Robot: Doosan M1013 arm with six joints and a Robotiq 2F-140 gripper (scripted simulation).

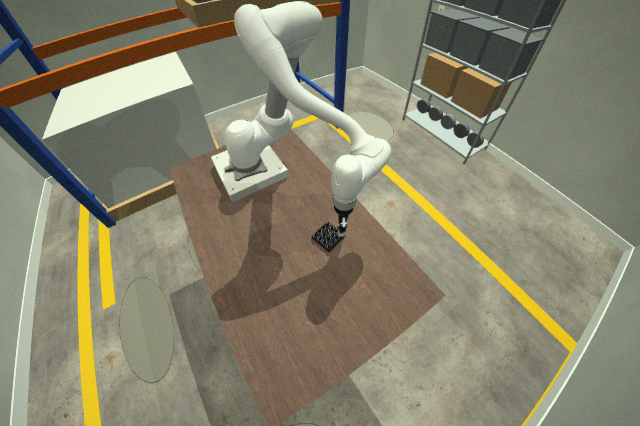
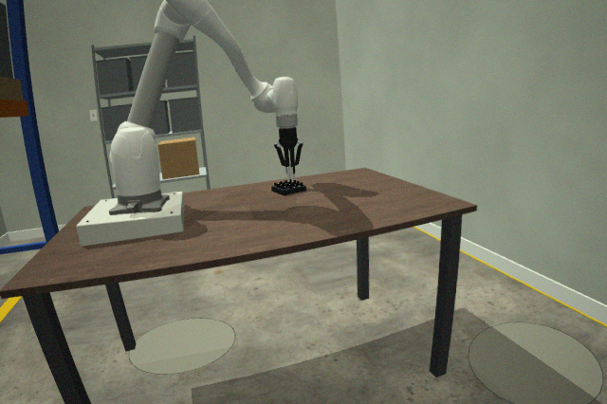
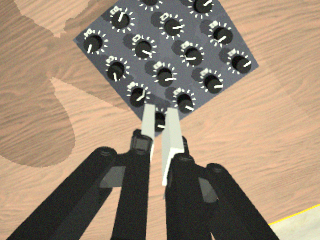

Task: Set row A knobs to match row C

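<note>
The knob box (image 3: 167,43) is a dark square panel with four rows of black knobs, each with a white line. It stands flat on the brown table, and also shows in the top view (image 1: 327,236) and in the exterior view (image 2: 288,187). My gripper (image 3: 158,121) points straight down over the box's corner nearest the wrist camera. Its two pale fingertips are shut on the corner knob (image 3: 160,120), which shows as a dark shape between them. The knob's name is hidden by the fingers, but its line shows between them. The gripper also shows in the top view (image 1: 342,229) and in the exterior view (image 2: 290,176).
The arm's white base plate (image 2: 131,218) stands at the far end of the table. A grey shelf rack with boxes (image 1: 480,44) and a blue and orange rack (image 1: 62,80) stand on the floor away from the table. The table edge shows at the bottom right corner of the wrist view.
</note>
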